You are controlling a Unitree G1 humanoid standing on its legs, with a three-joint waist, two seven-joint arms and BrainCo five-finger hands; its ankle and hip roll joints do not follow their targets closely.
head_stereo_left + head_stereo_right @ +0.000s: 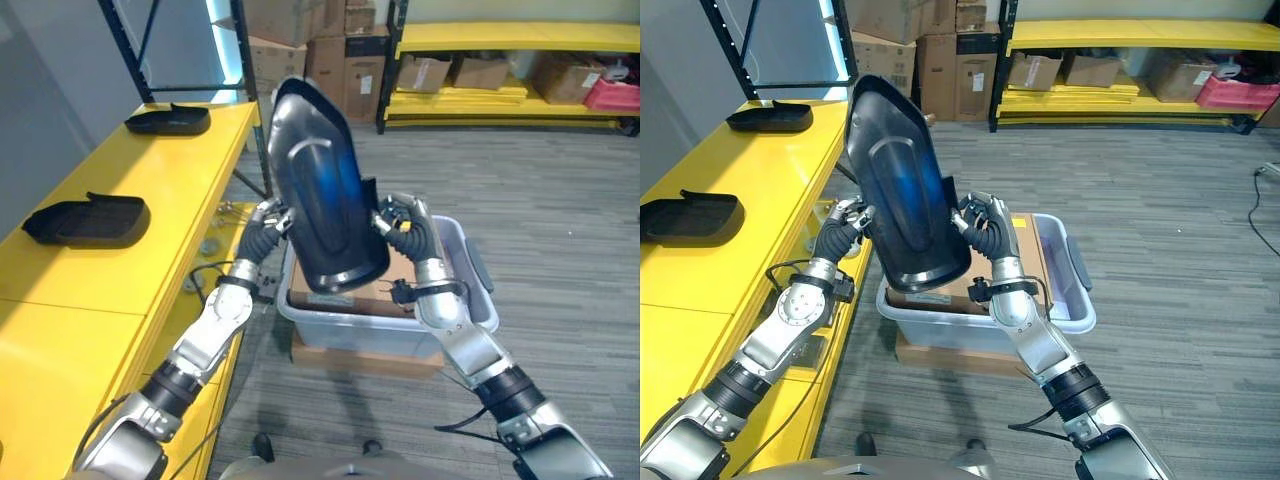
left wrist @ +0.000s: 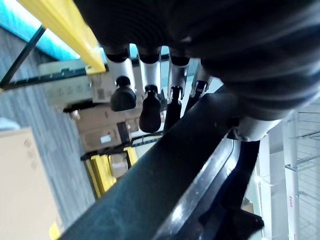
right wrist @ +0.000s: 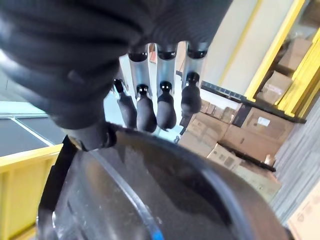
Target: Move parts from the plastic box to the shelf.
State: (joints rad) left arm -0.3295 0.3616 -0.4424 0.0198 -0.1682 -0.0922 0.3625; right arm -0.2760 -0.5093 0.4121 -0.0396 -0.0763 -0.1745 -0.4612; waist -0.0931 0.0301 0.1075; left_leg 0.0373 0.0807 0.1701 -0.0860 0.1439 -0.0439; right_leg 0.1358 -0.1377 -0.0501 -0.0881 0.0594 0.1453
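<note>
Fingers [image 3: 165,107] of the right hand [image 1: 405,228] curl over one edge of a large glossy black part [image 1: 322,195], and the left hand [image 1: 266,222] curls round the opposite edge, so both hands clasp it. It is held upright, narrow end up, in the air above the grey plastic box [image 1: 470,300], which sits on a brown cardboard box with cardboard inside. Beside it stands the yellow shelf [image 1: 130,270], carrying two smaller black parts [image 1: 88,220], well apart.

Part [image 1: 320,195] between both hands, above box [image 1: 470,310]; shelf [image 1: 150,240] left, two parts on it.
</note>
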